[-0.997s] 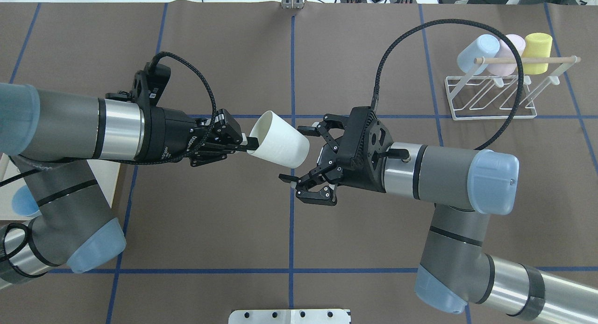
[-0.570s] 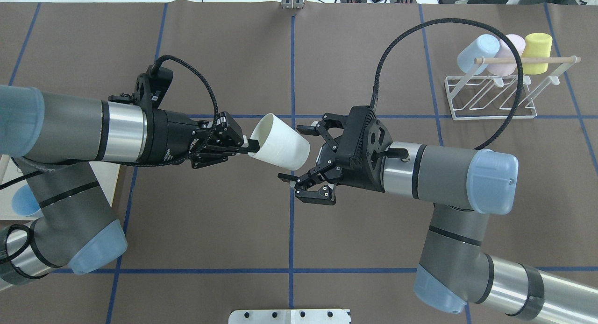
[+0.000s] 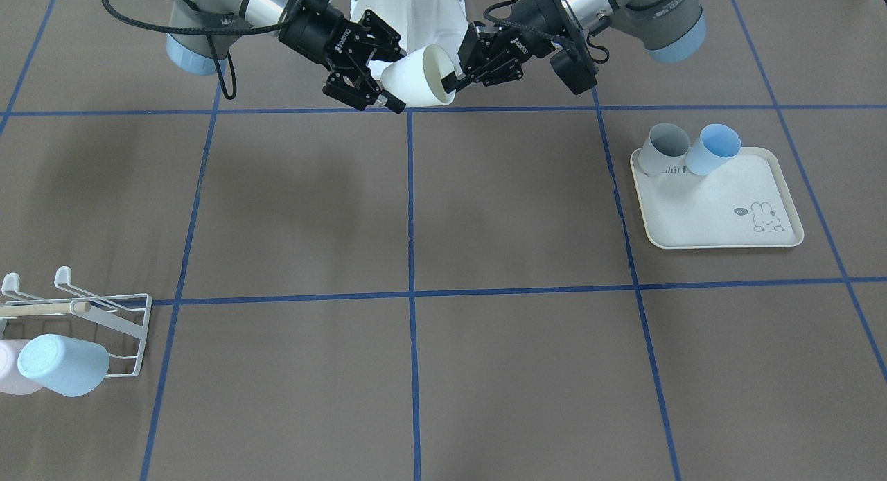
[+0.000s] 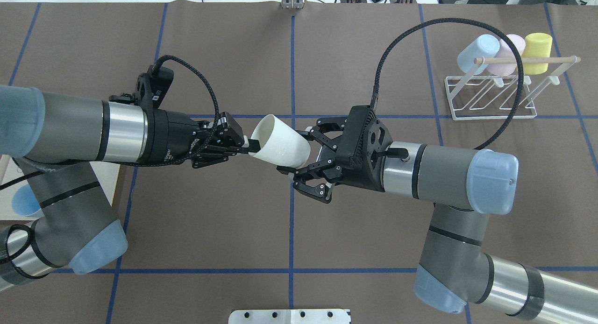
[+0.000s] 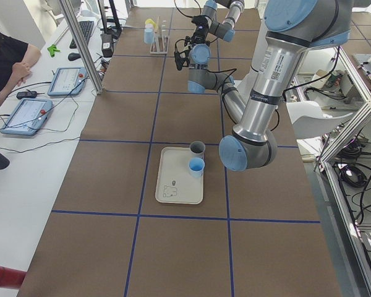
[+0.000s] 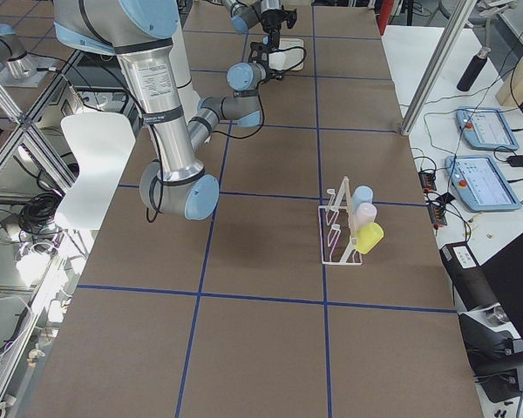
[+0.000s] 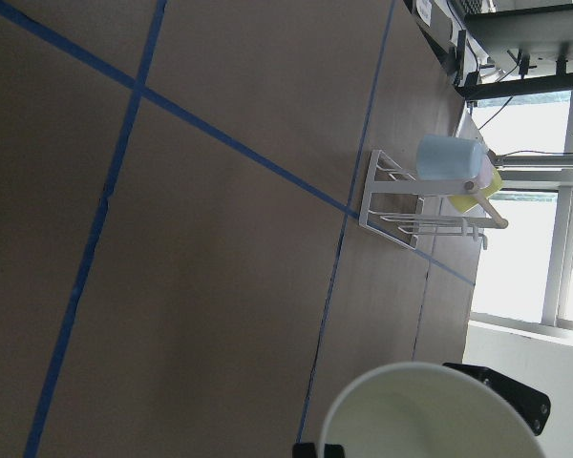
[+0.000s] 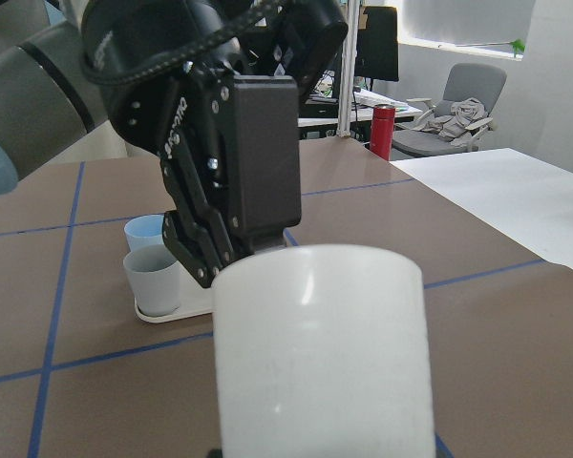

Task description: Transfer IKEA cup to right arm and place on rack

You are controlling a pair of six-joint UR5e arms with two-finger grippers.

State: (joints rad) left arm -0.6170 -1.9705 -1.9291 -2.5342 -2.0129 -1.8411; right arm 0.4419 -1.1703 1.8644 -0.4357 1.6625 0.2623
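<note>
Underneath everything, a brown surface [image 4: 210, 221] ruled into squares by blue tape. Off its left end, a white side desk [image 5: 25, 154] with two tablets [image 5: 25, 116] and a seated person [image 5: 3, 59].

Reaching in from opposite sides, left arm [image 4: 70, 123] and right arm [image 4: 448, 174], wrists pointed at each other above the middle tape line. From the right arm's wrist, a black cable [image 4: 387, 53] in a wide loop, crossing in front of the rack in the overhead view.

On the left arm's side, a cream tray [image 3: 721, 217] with a rabbit print; at one corner, grey cup [image 3: 662, 148] and blue cup [image 3: 717, 148] side by side.

Far over on the right arm's side, the white wire rack [image 4: 490, 100] with its wooden dowel [image 4: 528, 59], hung with pale blue cup [image 4: 479, 53], pink cup [image 4: 499, 53] and yellow cup [image 4: 537, 51].

Between the two wrists, in the air and well apart from the rack, the white cup [image 4: 280, 142], on its side, mouth toward the left arm.

Left jaws clamped on the cup's rim, one finger inside the mouth, one outside. Right jaws flanking the cup's closed end, one finger on each side, right at the wall; gripping or just short of it, cannot tell.
</note>
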